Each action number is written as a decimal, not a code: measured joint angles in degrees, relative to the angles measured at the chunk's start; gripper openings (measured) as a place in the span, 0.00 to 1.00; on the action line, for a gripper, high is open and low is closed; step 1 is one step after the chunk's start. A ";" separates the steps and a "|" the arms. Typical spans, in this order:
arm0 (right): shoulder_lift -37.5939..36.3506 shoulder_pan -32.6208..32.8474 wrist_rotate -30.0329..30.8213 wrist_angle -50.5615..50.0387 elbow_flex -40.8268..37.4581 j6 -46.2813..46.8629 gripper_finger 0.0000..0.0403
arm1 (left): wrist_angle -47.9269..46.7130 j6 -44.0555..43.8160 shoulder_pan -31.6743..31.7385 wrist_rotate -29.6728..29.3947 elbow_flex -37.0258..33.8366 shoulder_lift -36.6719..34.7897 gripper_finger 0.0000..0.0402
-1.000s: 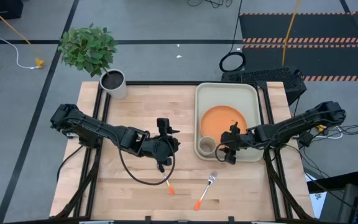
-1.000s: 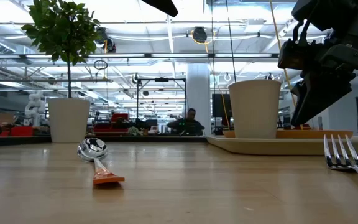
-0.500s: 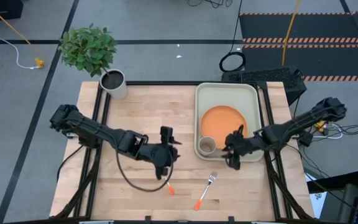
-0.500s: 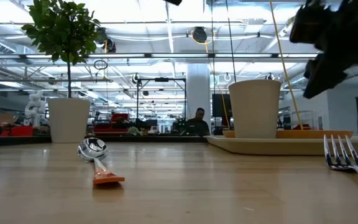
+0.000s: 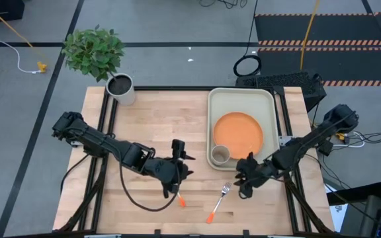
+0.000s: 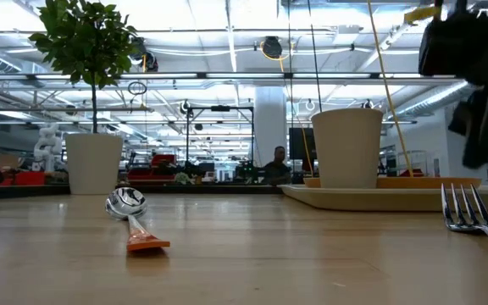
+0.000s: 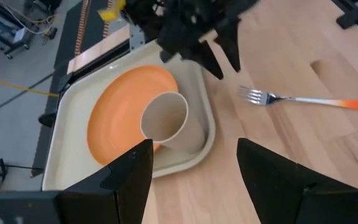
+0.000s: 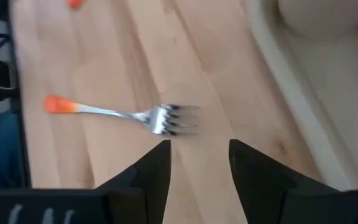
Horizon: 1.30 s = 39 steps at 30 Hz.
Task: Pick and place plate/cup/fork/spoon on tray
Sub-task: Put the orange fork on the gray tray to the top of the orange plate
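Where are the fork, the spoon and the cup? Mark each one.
fork [image 5: 219, 201]: high view, middle of its shaft.
spoon [image 6: 126, 202]: low view, on the silver bowl.
cup [image 7: 165, 119]: left wrist view, inside its open mouth.

fork [image 8: 120, 115] flat on table [image 8: 222, 81], tray [image 8: 309, 81] corner beside, jaws parted

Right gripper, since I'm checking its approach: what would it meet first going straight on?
Probably the fork: the right gripper, fingers open, points at its tines, though depth is unclear.
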 joint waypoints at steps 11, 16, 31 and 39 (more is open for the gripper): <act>5.71 -3.59 -3.93 2.98 0.00 4.47 0.43 | 0.56 1.62 0.31 0.01 0.00 0.00 0.58; 8.50 -5.05 -6.94 7.32 0.00 2.10 0.42 | 0.58 1.95 1.03 0.00 0.00 0.00 0.58; 11.54 -7.42 -9.96 10.76 0.00 -1.97 0.21 | 0.65 1.77 1.66 0.00 0.00 0.00 0.58; 11.39 -7.42 -11.50 11.33 0.07 -3.53 0.02 | 0.71 1.77 1.68 0.00 0.00 0.00 0.58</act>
